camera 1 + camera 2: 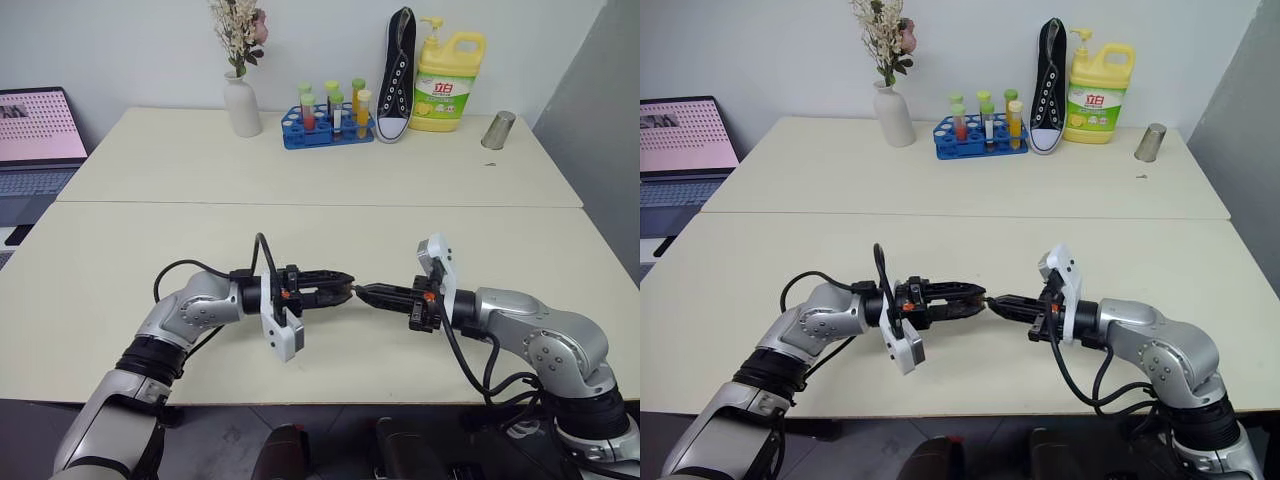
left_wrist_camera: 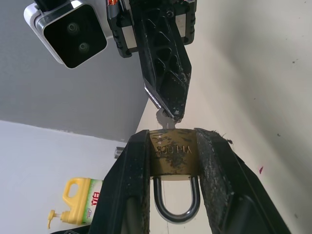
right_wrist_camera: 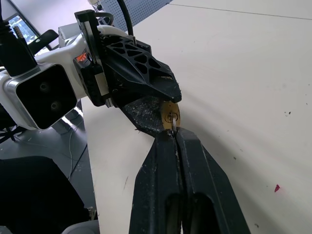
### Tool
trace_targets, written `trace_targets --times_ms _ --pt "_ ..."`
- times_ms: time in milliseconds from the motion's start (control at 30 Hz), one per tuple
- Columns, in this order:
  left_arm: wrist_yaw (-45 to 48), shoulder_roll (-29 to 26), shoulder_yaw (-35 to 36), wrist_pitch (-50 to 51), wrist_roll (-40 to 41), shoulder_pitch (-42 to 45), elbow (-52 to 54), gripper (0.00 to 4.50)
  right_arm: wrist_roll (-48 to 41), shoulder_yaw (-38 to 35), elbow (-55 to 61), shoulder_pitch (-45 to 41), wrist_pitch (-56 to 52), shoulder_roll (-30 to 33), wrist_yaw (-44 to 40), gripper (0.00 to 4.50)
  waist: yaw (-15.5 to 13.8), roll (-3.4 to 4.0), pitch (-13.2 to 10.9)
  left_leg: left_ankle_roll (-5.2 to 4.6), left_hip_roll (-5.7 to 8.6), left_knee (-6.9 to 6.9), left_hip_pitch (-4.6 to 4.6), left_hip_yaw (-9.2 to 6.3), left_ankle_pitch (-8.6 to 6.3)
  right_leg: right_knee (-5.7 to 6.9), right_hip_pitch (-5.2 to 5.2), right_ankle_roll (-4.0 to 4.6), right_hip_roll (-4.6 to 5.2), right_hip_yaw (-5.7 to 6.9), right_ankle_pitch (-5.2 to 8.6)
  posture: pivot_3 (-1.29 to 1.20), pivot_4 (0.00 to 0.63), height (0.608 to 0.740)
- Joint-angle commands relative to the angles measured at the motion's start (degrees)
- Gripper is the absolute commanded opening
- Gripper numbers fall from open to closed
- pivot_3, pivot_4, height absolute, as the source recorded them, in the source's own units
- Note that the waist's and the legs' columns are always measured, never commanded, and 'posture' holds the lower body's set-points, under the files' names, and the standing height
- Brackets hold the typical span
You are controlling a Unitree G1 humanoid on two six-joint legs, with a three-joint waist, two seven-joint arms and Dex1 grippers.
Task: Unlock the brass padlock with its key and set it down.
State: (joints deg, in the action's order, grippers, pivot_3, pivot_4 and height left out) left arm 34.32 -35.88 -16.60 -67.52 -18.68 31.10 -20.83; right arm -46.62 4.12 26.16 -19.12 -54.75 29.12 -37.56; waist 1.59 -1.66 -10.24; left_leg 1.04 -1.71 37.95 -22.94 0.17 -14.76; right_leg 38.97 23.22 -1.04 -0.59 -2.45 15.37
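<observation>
The left claw point(image 2: 173, 195) pinches the brass padlock point(image 2: 173, 157) by its narrow sides, the silver shackle point(image 2: 176, 204) hanging between the fingers. Facing it tip to tip, the right claw point(image 3: 174, 134) is pressed together on the key point(image 2: 165, 119), which sits in the padlock's keyhole. Both meet in the air above the near bench point(image 1: 120, 300), well in front of the blue tube rack point(image 1: 325, 125) standing on the far bench.
</observation>
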Motion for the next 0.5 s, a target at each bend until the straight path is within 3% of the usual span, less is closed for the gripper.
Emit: trace_targets --times_ms 33,500 --pt "-1.0 -0.1 -0.5 0.6 0.3 0.1 1.5 0.98 -1.5 0.4 1.8 -1.4 0.2 0.3 -2.1 0.0 0.0 0.0 0.0 0.0 0.0 0.0 0.0 0.0 0.0 0.0 0.0 0.0 0.0 0.0 0.0 0.0 0.15 0.74" --pt "-2.4 0.0 -0.9 0.7 -0.6 0.6 1.1 0.98 -4.4 -1.4 1.0 -1.8 -3.4 -0.2 -1.2 0.0 0.0 0.0 0.0 0.0 0.0 0.0 0.0 0.0 0.0 0.0 0.0 0.02 0.01 0.0 -0.01 0.0 0.15 0.74"
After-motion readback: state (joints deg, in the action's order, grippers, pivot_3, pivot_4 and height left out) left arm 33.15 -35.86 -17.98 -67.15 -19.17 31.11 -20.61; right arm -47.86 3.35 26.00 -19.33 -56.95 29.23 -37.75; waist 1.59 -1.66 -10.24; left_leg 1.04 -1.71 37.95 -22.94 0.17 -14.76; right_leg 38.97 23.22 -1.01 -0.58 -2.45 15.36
